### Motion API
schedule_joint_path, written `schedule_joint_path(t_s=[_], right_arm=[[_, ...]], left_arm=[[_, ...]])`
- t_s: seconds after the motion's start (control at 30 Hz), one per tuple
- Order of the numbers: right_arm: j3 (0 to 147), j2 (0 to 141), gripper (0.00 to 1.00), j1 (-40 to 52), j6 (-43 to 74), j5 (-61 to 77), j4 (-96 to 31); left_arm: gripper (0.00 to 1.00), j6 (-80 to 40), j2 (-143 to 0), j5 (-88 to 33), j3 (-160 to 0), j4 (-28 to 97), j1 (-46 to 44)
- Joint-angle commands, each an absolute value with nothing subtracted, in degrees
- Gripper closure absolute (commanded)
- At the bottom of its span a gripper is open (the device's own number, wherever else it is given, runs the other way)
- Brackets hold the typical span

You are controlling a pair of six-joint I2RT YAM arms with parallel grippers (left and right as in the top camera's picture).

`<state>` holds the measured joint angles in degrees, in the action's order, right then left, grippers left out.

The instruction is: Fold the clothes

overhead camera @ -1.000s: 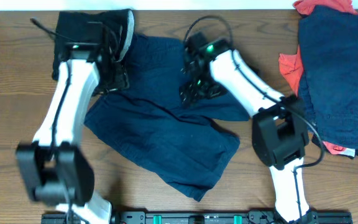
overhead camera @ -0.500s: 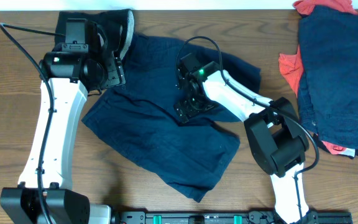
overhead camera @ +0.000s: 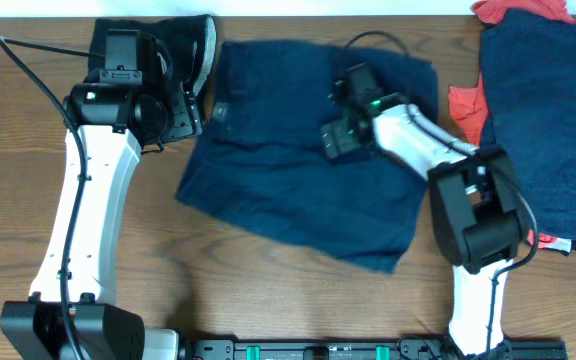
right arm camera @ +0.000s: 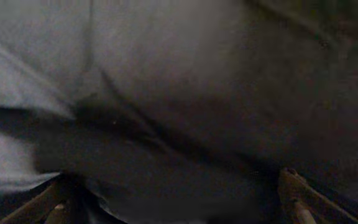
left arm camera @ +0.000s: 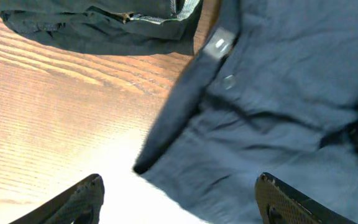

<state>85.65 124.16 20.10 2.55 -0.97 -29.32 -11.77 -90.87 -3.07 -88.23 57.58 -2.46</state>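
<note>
The dark navy shorts (overhead camera: pixel 298 170) lie spread flat in the middle of the table. Their waistband, small white label (left arm camera: pixel 218 45) and button show in the left wrist view. My left gripper (overhead camera: pixel 186 115) is open and empty, hovering over the waistband's left edge (left arm camera: pixel 185 202), with one finger over wood and one over fabric. My right gripper (overhead camera: pixel 333 140) sits low on the upper middle of the shorts. Its fingers are spread wide with navy fabric (right arm camera: pixel 166 124) filling the space between them (right arm camera: pixel 176 199).
A black garment with a grey band (overhead camera: pixel 183 45) lies at the back left, right behind my left gripper, and also shows in the left wrist view (left arm camera: pixel 92 25). A pile of navy pieces (overhead camera: pixel 543 120) over a red-orange one (overhead camera: pixel 466 105) fills the right edge.
The shorts have shifted right and lie flatter and more squared. My right gripper moved down and right over them. My left arm swung out a second ago and has since held still.
</note>
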Motion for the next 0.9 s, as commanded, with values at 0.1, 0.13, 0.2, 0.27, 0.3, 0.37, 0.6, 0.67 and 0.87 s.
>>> schedule_joint_path(t_s=[0.1, 0.13, 0.2, 0.27, 0.3, 0.37, 0.6, 0.67, 0.87], right_arm=[[83.24, 128.60, 0.01, 13.61, -7.77, -3.11, -20.51], [83.29, 128.60, 0.01, 12.97, -9.15, -1.74, -19.33], [84.09, 128.60, 0.01, 11.75, -10.63, 1.72, -18.41], [86.13, 128.46, 0.01, 10.70, -10.55, 4.43, -19.33], [87.61, 128.18, 0.01, 10.31, -10.52, 6.22, -20.58], [90.76, 127.37, 0.01, 9.78, -10.55, 9.63, -23.31], [108.95, 121.12, 0.01, 9.93, -8.64, 14.50, -44.95], [113.51, 118.98, 0.01, 10.13, -8.58, 14.48, -52.18], [118.10, 111.50, 0.01, 10.57, -3.73, 14.46, -69.73]], left_arm=[[0.21, -11.22, -90.70, -3.46, -88.66, 57.58, -2.59], [0.20, -11.22, -90.72, -3.46, -88.44, 57.58, -2.59], [0.20, -10.98, -90.89, -3.46, -87.99, 57.60, -2.59], [0.21, -10.13, -91.22, -3.46, -87.48, 57.58, -2.59], [0.21, -9.65, -91.39, -3.46, -87.31, 57.60, -2.59], [0.20, -7.94, -91.88, -3.46, -86.94, 57.60, -2.59], [0.20, 0.91, -93.25, -3.44, -86.46, 57.58, -2.57], [0.20, 3.03, -93.58, -3.44, -86.46, 57.67, -2.57], [0.18, 4.89, -94.45, -3.46, -86.46, 60.01, -2.57]])
